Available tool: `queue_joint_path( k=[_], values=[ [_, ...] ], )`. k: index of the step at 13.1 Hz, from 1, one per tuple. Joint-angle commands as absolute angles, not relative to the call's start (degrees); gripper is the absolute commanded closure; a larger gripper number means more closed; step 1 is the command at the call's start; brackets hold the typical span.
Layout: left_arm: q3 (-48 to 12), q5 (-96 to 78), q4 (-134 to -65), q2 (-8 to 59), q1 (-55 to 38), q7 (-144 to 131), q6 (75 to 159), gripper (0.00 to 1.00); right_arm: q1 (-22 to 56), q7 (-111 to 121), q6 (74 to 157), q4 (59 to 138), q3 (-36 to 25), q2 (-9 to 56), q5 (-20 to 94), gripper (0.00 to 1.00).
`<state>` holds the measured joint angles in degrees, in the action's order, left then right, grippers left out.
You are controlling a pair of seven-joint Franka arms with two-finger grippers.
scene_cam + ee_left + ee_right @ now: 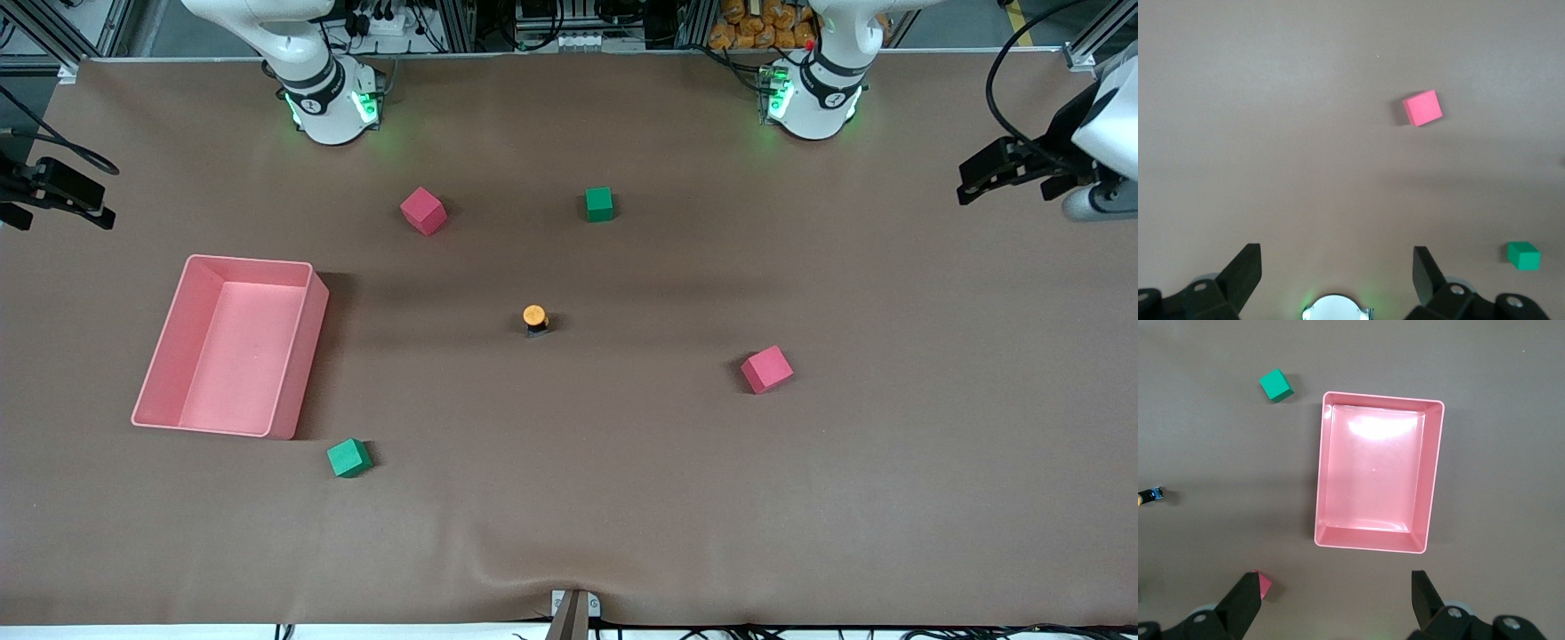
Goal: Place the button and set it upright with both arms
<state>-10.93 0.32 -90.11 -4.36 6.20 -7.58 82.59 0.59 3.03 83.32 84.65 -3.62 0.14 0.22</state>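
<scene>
Your button [534, 319] sits out near the middle of the table [569, 533], orange cap showing on its black body, and from the front view it looks like it's standing cap-up, though I can't be sure of a slight tilt. Nothing is touching it.

Your left claw [996, 173] hangs up at the left arm's edge of the table, jaws apart and empty. Your right claw [53, 191] hangs at the right arm's edge, above the pink tray [293, 356], jaws apart as well, nothing in them. Your right arm is waiting and your left arm is moving, both well apart from the button.

Here's where it could go sour. The button is small and short, so if you come down off-centre, one finger will nudge it first and tip it or send it rolling. Close on the rounded cap instead of the body and it could squirt out of the grip.

Mind the traffic too: two red cubes, one near the left arm's side [766, 369] and one closer to the bases [423, 211], plus a green cube [599, 204] and another by the tray's corner [348, 458]. If both arms reach for the centre together, the claws could clash over the button.
</scene>
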Motion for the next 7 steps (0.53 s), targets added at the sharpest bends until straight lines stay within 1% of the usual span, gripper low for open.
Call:
queue_joint_path(
  k=[1,4,7],
  values=[
    [-11.0,-0.9,-97.8,-11.1,7.3,-5.1,86.3,0.0,-0.4,3.5,82.7,84.2,-3.1,0.1,1.2,0.0],
    [-10.7,-0.8,-95.0,-10.7,7.3,-4.6,83.8,0.0,-0.4,3.5,82.7,84.2,-3.1,0.1,1.2,0.0],
    [-10.7,-0.8,-94.4,-10.4,7.2,-4.7,83.4,0.0,-0.6,3.5,82.7,84.1,-3.1,0.1,1.2,0.0]
  ],
)
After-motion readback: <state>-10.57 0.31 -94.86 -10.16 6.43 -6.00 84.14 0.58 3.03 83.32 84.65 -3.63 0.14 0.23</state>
